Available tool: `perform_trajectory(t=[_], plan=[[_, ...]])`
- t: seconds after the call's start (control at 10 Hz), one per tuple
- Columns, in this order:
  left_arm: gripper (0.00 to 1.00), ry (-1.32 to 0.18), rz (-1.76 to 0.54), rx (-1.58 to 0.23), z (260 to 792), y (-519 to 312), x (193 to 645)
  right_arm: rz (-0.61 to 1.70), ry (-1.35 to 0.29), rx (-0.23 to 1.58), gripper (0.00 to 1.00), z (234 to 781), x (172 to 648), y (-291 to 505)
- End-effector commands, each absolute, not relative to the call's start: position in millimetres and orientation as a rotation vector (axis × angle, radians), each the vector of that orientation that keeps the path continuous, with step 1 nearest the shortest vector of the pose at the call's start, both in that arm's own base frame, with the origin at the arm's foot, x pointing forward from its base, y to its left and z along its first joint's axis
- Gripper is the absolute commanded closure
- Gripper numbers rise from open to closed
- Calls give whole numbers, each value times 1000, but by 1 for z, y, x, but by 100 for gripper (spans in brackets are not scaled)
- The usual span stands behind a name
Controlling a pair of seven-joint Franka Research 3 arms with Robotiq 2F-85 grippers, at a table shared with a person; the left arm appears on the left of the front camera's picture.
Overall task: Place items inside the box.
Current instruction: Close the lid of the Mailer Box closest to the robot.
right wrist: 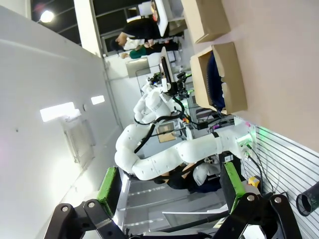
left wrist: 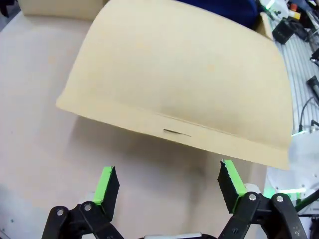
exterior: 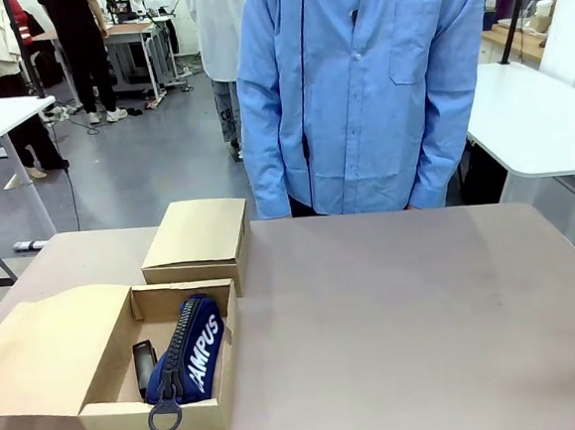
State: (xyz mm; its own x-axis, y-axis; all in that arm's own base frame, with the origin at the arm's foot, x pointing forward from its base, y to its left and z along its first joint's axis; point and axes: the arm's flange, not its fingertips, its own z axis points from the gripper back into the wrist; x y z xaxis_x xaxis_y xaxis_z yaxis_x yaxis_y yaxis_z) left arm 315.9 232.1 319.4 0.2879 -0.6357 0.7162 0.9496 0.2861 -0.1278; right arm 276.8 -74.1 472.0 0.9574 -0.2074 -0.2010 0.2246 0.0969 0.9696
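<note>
An open cardboard box (exterior: 154, 423) stands at the table's near left, its lid flap (exterior: 50, 358) folded out to the left. Inside lies a navy zip pouch (exterior: 193, 347) with white lettering, and a small black stapler (exterior: 143, 366) is wedged beside it. In the left wrist view my left gripper (left wrist: 167, 186) is open and holds nothing, hovering above the bare table just short of the lid flap (left wrist: 184, 74); a strip of the navy pouch (left wrist: 224, 7) shows beyond. My right gripper (right wrist: 172, 186) is open with nothing in it, far from the box (right wrist: 232, 74) and the pouch (right wrist: 214, 74).
A second, closed cardboard box (exterior: 195, 242) sits just behind the open one. A person in a blue shirt (exterior: 367, 89) stands at the far edge. The brown tabletop (exterior: 405, 315) stretches bare to the right. The left arm (right wrist: 164, 154) appears in the right wrist view.
</note>
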Motion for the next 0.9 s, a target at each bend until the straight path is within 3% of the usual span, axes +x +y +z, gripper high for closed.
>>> perform_trajectory(t=[0.0,0.5,0.8], plan=[[0,-661,-1182,-633,310,222,319,-313,7,1457,0,475,276,-75],[0,-775,-1254,-905,299,187,319,-313,7,1457,0,475,276,-75],[0,-771,-1264,-834,303,193,319,-313,7,1457,0,475,276,-75]])
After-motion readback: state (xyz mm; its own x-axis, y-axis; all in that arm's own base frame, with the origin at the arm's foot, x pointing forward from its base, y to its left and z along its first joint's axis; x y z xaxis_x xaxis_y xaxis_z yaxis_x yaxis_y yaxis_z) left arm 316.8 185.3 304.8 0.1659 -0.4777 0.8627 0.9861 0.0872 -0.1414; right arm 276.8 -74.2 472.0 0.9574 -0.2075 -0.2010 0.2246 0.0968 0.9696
